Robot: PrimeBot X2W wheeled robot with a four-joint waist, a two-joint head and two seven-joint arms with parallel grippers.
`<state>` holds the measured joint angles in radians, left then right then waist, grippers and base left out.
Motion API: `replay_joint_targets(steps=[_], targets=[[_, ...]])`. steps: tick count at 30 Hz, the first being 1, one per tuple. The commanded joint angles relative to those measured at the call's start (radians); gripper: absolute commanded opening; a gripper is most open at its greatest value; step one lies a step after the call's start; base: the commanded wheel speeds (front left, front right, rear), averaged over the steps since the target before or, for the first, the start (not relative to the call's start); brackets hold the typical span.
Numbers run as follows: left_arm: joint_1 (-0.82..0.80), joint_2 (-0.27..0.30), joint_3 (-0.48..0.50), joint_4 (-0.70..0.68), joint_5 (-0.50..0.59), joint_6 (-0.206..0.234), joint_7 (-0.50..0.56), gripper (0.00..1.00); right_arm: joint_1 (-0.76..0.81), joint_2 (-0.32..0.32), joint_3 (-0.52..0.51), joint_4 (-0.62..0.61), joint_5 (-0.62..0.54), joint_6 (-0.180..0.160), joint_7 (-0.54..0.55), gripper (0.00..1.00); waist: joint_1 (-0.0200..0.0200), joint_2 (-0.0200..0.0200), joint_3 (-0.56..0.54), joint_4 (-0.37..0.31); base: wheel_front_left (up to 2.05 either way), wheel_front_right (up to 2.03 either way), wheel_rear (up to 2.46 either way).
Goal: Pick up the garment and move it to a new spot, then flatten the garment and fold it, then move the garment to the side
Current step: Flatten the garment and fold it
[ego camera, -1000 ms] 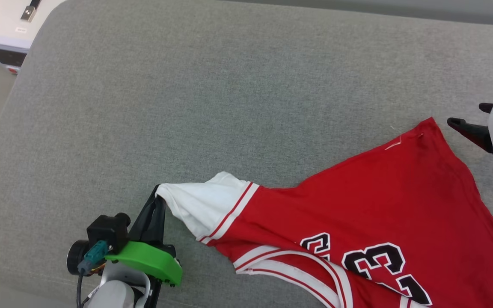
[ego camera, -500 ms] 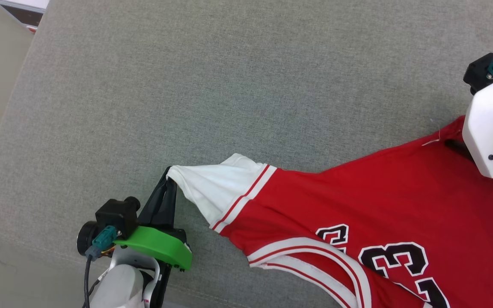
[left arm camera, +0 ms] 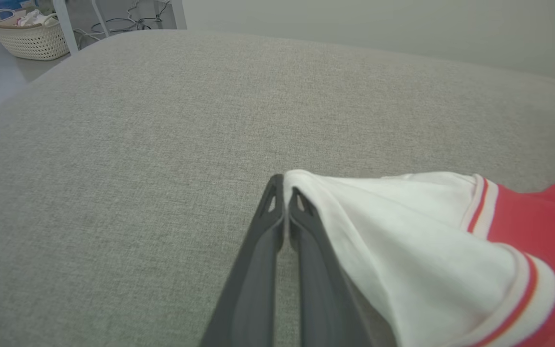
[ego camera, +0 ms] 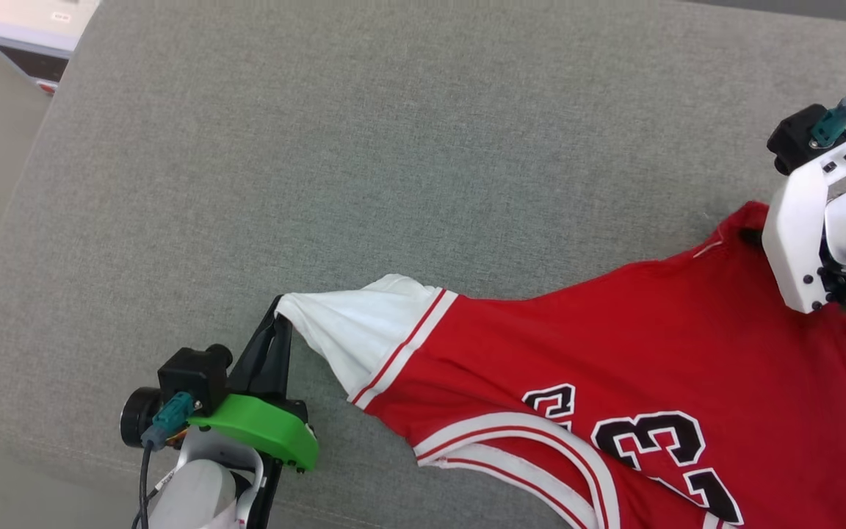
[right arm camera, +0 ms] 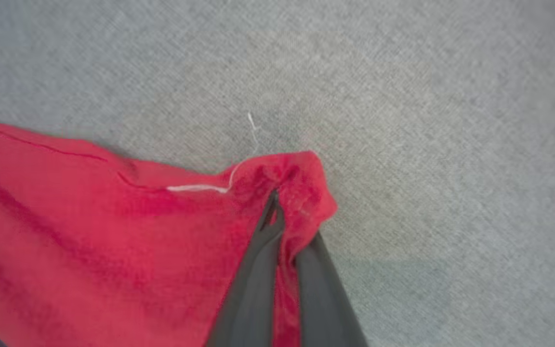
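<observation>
Left end effector is clamped on the garment's white sleeve; right end effector is clamped on its red hem corner.

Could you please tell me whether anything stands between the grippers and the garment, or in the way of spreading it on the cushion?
Nothing visible does. The left gripper is shut on the garment's white sleeve tip, the right gripper on its red hem corner, and the grey cushion beyond shows no obstacle.

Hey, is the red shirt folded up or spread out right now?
Spread out, not folded: the garment lies stretched across the grey cushion, left gripper pinching its white sleeve, right gripper pinching a red corner.
</observation>
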<state>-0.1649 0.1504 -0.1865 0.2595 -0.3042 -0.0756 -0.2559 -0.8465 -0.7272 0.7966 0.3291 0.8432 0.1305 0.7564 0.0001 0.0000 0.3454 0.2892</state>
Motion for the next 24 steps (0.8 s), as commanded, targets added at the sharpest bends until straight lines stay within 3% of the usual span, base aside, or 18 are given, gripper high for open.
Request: replay_joint_targets(steps=[1, 13, 24], targets=[[0.007, 0.01, 0.008, 0.004, 0.011, -0.004, -0.006, 0.0, 0.006, 0.011, 0.003, 0.004, 0.008, 0.0, -0.038, 0.0, -0.0001, 0.0, -0.055, -0.033, 0.0, 0.0, 0.0], [-0.046, 0.076, 0.039, -0.059, 0.028, 0.0, 0.001, 0.0, 0.034, 0.018, -0.069, -0.05, 0.061, 0.0, -0.372, 0.0, -0.0001, 0.0, -0.192, -0.106, 0.0, 0.0, 0.0], [-0.274, 0.142, 0.065, -0.226, 0.032, 0.0, 0.094, 0.0, 0.037, 0.028, -0.25, -0.125, 0.046, 0.0, -0.525, 0.0, -0.0001, 0.0, -0.242, -0.166, 0.0, 0.0, 0.0]])
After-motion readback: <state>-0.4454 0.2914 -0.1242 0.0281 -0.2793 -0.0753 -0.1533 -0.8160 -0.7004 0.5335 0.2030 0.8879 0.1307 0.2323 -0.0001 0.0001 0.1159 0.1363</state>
